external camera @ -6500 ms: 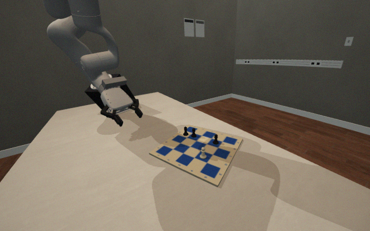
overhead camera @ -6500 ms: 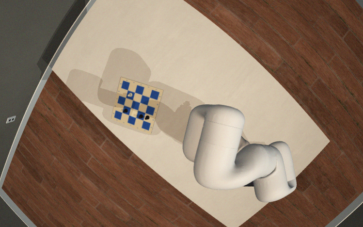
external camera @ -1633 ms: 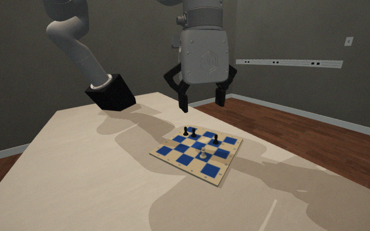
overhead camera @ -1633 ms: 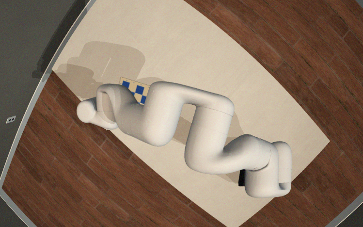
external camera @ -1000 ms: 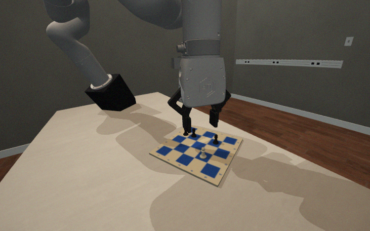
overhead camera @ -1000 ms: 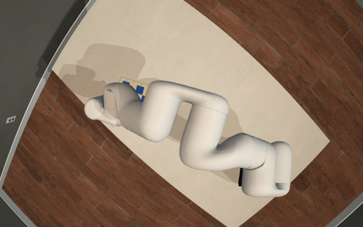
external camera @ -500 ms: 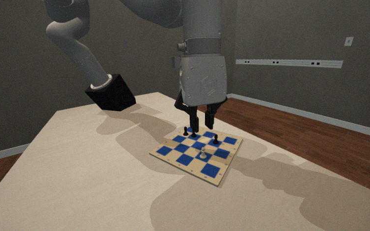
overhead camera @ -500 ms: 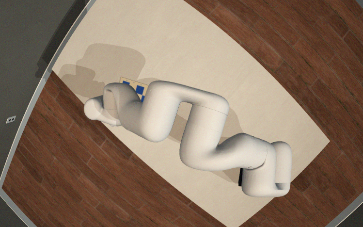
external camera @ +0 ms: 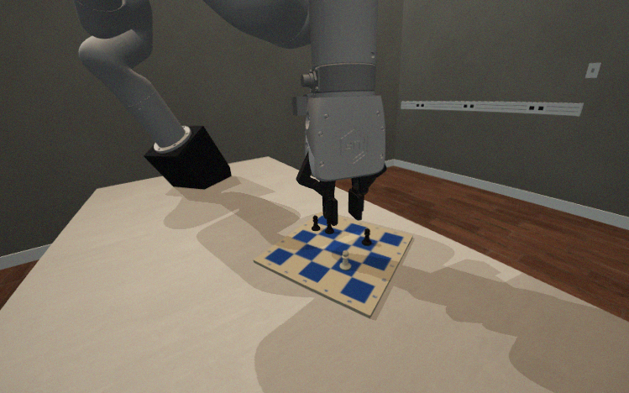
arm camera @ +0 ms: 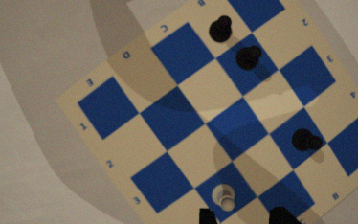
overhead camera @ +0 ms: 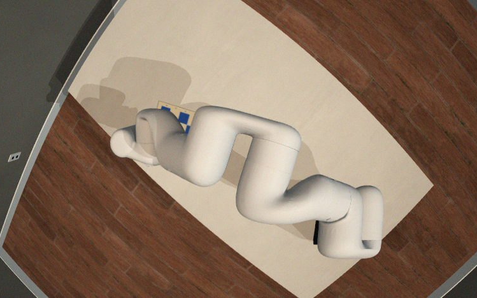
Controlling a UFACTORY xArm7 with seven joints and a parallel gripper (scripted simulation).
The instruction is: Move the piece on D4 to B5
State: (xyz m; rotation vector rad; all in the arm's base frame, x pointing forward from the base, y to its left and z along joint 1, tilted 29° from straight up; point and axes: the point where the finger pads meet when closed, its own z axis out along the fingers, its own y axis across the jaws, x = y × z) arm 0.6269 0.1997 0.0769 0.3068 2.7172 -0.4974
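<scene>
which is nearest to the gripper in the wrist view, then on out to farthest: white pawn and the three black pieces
1. White pawn, bottom edge, just ahead of the gripper.
2. B4 black piece, right.
3. B2 black piece, upper middle.
4. B1 black piece, top.

Dark grey walls (external camera: 502,49), pale baseboard (external camera: 526,195), brown plank floor (external camera: 526,244), beige table (external camera: 111,293).
</scene>
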